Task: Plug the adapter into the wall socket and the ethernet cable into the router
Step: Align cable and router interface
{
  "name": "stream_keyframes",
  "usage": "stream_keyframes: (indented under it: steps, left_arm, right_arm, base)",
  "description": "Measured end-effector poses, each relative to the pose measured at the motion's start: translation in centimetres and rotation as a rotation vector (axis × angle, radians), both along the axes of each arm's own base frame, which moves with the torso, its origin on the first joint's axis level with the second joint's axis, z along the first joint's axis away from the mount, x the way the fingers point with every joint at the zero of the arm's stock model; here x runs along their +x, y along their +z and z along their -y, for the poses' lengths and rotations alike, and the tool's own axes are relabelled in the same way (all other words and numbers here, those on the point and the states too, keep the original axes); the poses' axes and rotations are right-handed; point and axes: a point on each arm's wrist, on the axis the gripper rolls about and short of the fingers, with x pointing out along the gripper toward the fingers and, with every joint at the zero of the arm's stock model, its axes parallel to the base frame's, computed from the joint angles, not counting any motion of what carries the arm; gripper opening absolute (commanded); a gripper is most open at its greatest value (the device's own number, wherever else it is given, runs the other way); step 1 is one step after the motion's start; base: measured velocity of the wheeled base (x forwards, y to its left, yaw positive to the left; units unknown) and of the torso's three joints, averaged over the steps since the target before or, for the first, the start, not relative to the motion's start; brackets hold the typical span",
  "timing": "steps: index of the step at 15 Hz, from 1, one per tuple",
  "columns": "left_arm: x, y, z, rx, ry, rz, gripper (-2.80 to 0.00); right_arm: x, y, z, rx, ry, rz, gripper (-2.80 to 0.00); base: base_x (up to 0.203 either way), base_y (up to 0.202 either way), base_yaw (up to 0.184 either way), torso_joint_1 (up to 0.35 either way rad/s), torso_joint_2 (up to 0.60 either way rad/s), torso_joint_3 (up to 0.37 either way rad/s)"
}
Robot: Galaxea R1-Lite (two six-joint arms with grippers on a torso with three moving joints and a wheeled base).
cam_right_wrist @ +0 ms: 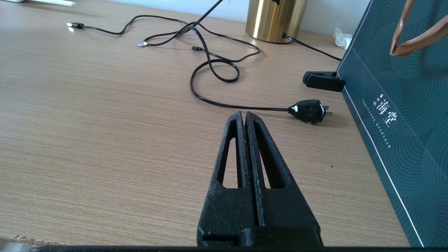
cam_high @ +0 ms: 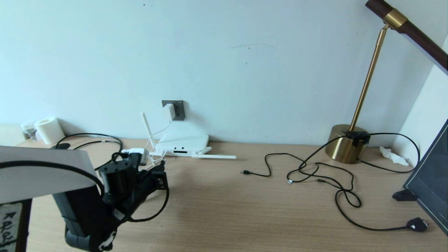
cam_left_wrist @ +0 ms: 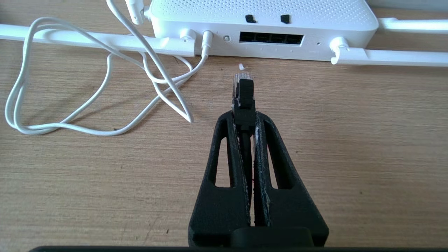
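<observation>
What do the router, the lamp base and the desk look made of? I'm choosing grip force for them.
Router: matte white plastic, probably, given its moulded shell with fine dimples. Lamp base: brushed, brass-coloured metal, judging by its vertical sheen; plated or solid, I cannot tell. Desk: light wood grain with a flat, even finish, possibly laminate rather than solid wood.

Each matte-black claw (cam_right_wrist: pixel 245 115) has two tapered fingers (cam_left_wrist: pixel 224 154) with long slotted cut-outs and whitish-scuffed inner pads.

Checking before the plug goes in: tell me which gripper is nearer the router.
Left. The left gripper, shut on the ethernet cable, faces the router ports; the right gripper is far off.
</observation>
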Motion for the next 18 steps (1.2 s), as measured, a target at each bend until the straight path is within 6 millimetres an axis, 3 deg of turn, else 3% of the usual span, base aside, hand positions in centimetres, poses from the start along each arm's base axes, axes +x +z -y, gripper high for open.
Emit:
stream_keyframes:
  steps: [8,18]
  left_arm:
    - [1.4,-0.2,0.3,-0.004,-0.007,0.029,-2.80]
    - [1.4,0.6,0.5,-0.066,-0.052,0.046,-2.80]
  right_arm:
    - [0.0,0.0,0.0,0.000,0.000,0.000,-2.80]
    - [0.0,0.0,0.0,0.000,0.000,0.000,-2.80]
  base:
    - [0.000,0.000,0.000,0.000,0.00,0.000]
    - [0.000,0.000,0.000,0.000,0.00,0.000]
